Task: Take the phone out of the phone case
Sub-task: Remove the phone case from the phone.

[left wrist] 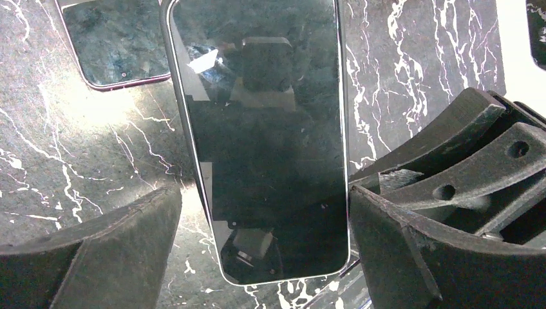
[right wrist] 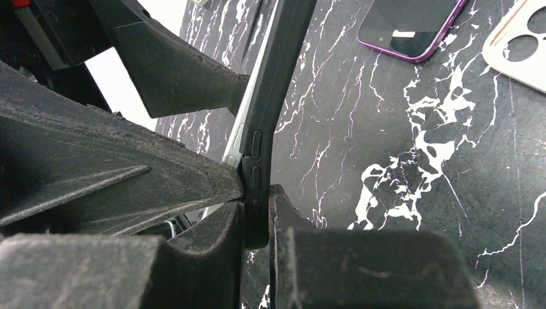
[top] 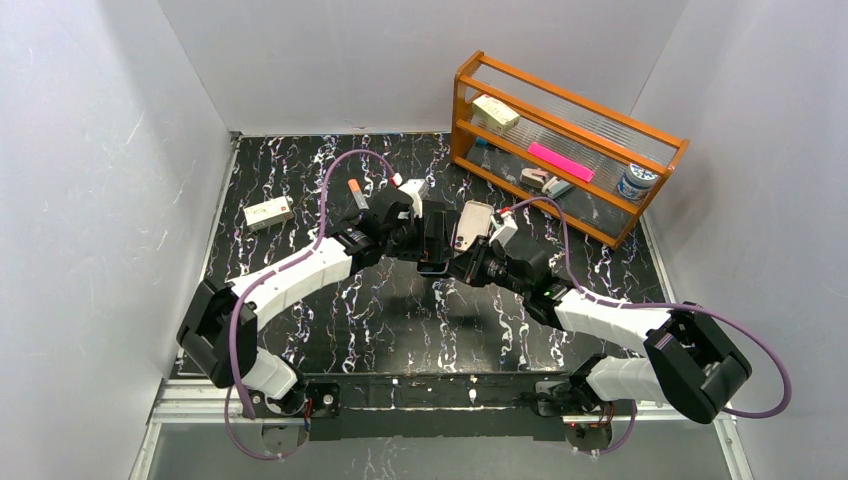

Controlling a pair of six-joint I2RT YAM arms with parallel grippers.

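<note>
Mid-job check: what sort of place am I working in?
Likely a lab test cell: plain white walls box in a black marbled table, with a wooden rack of props at the back.

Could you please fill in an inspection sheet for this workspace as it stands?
Surface: black marbled table, no spills seen.
Job's things: cased phone held up off the table between both arms.
Clutter: purple-edged phone and loose case lying flat; small box; wooden rack holding oddments.
Grippers: left gripper spans the phone's long edges; right gripper clamps its side.
Cables: purple cables looping off both arms.
Surroundings: white walls on three sides.
</note>
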